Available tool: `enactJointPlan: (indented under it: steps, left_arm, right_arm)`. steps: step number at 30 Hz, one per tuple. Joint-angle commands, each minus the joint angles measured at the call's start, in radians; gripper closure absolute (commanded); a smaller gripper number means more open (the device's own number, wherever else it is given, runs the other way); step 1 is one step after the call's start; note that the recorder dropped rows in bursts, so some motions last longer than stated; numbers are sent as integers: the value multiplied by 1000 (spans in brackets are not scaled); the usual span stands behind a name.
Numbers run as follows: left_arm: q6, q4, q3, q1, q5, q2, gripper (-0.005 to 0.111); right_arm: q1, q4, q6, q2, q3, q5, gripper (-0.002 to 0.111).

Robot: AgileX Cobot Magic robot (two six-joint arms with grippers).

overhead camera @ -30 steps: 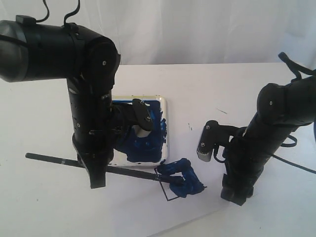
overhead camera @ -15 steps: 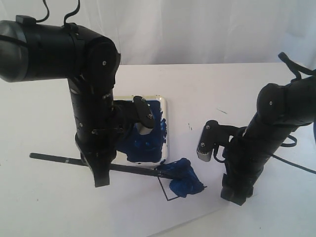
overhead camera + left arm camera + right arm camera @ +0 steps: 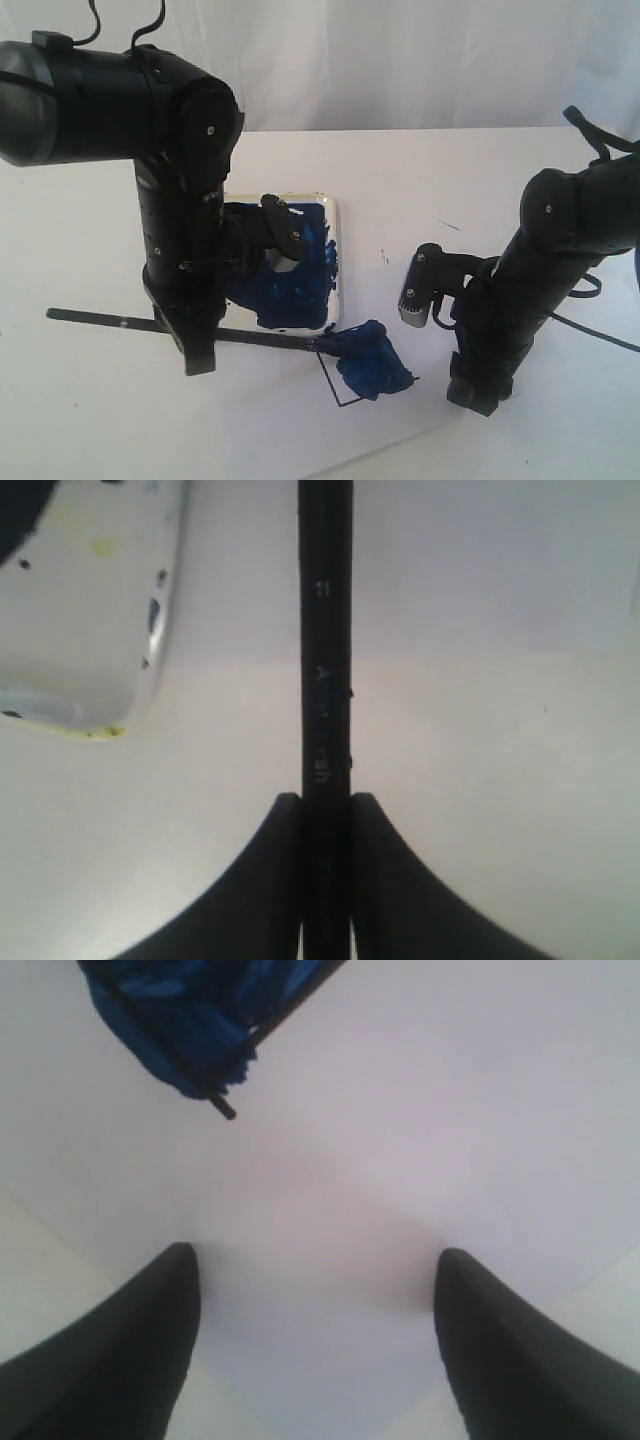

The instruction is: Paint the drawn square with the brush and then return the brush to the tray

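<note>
left pincer clamping brush, bristles on blue-smeared square, right pincer spread

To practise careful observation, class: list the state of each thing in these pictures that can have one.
drawn square: partly painted blue, part bare white.
brush: gripped mid-handle, tip at the square's paint.
tray: smeared blue, brush not in it.
left gripper: shut on the brush.
right gripper: open, empty.
</note>
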Motion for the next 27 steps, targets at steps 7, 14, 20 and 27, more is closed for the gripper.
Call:
enactJointPlan:
  steps: [7, 14, 20, 27]
  left_arm:
    - [-19, -3, 5, -1, 34, 4, 107]
    - [51, -3, 5, -1, 90, -4, 107]
    - [39, 43, 5, -1, 129, -31, 107]
    - [20, 70, 5, -1, 143, -53, 107]
  right_arm:
    - [1, 2, 3, 24, 8, 4, 45]
    - [1, 2, 3, 24, 8, 4, 45]
    - [1, 2, 8, 24, 8, 4, 45]
    - [1, 2, 13, 24, 8, 4, 45]
